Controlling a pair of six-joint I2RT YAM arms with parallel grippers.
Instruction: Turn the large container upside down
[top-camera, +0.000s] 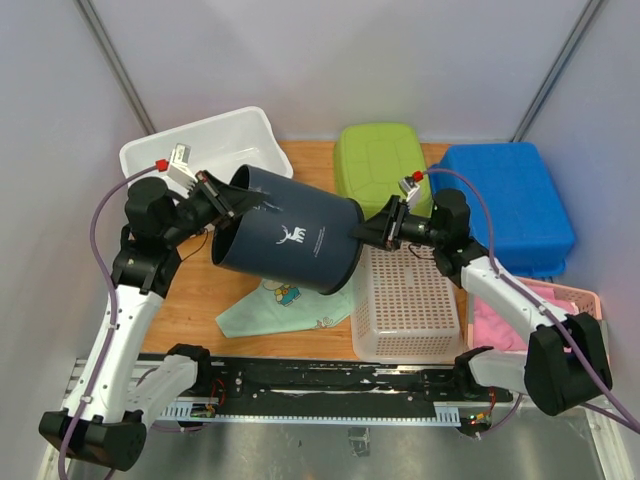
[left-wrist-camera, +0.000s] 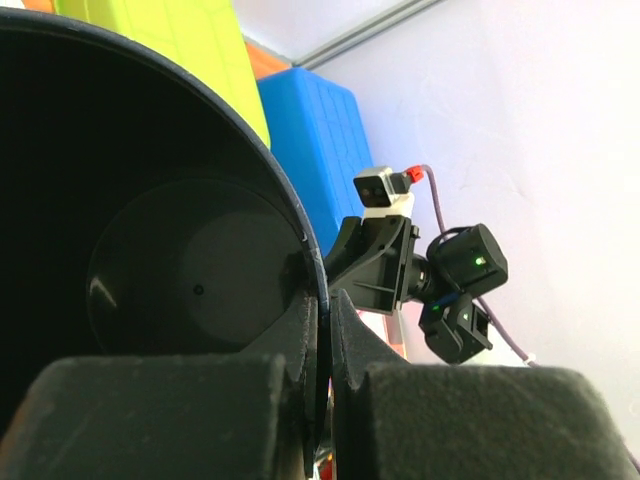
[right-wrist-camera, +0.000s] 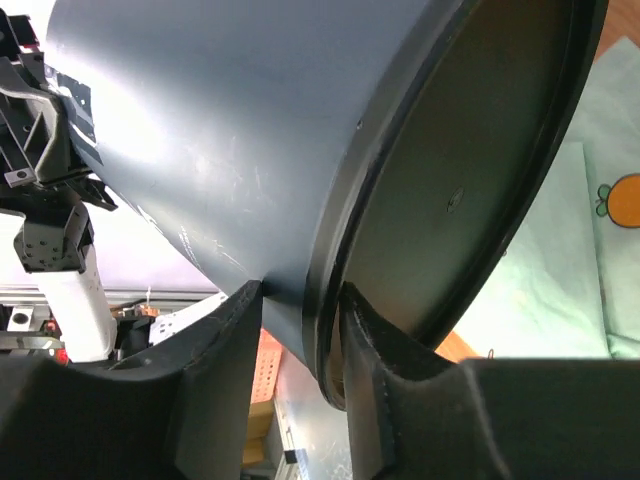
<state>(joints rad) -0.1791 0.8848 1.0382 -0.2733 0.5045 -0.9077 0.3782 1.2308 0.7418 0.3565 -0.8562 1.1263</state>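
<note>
The large dark navy container (top-camera: 288, 231), a round bucket with a white deer logo, is held off the table, lying on its side with its open mouth to the left. My left gripper (top-camera: 238, 199) is shut on the mouth rim; the left wrist view shows the thin rim (left-wrist-camera: 318, 300) pinched between both fingers and the dark inside (left-wrist-camera: 180, 270). My right gripper (top-camera: 362, 236) is closing on the bottom rim; the right wrist view shows the base edge (right-wrist-camera: 330, 330) between the fingers, with the container wall (right-wrist-camera: 240, 130) above.
A white bin (top-camera: 205, 148) stands at the back left, a green bin (top-camera: 381, 160) and a blue bin (top-camera: 510, 200) upside down at the back. A white perforated basket (top-camera: 405, 305) and a pink basket (top-camera: 570, 300) are to the right. A pale green cloth (top-camera: 280, 305) lies under the container.
</note>
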